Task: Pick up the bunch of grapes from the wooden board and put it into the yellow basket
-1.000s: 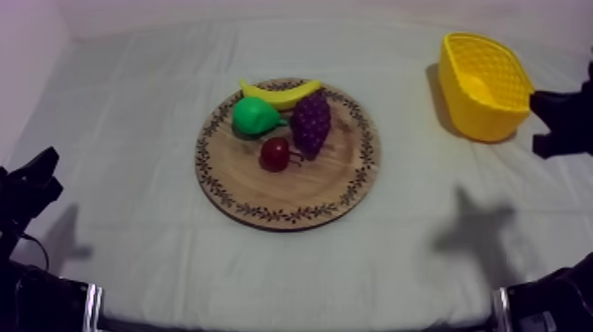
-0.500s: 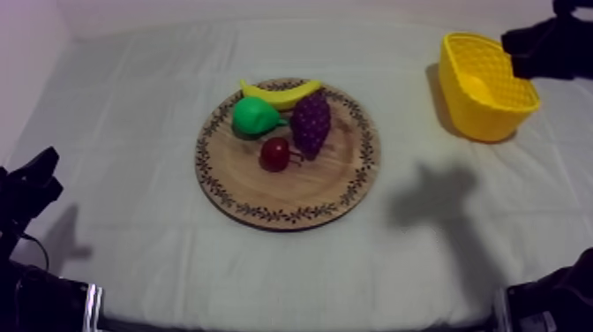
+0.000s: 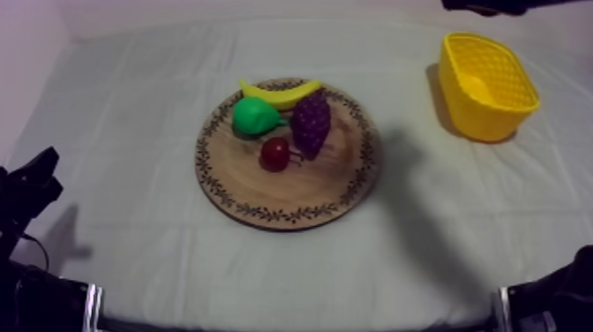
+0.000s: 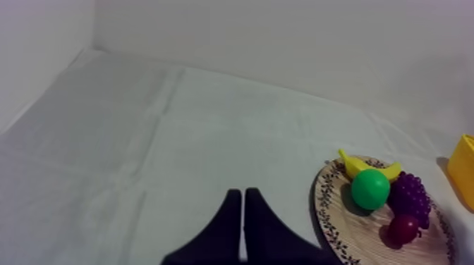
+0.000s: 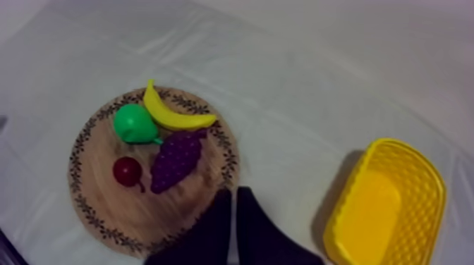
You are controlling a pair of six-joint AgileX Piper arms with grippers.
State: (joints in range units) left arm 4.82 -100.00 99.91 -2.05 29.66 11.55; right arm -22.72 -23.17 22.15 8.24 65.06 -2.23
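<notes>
While left gripper (image 4: 242,194) and right gripper (image 5: 233,190) are closed, purple grape bunch (image 3: 311,124) lies on round wooden board (image 3: 291,199) near its rim, cloth (image 3: 424,212) seemingly open toward yellow basket (image 3: 481,119).

Desk (image 3: 132,115) under grey-white cloth (image 3: 123,230), cloth faintly creased. Two things directly on cloth. Round wooden board (image 3: 300,190) with patterned rim lies flat, about mid-desk. Yellow basket (image 3: 468,115) stands at far right, open side up, well apart from board. Bare cloth between board and basket, soft shadow across it just beside board's right edge. Left third of desk bare cloth.
</notes>
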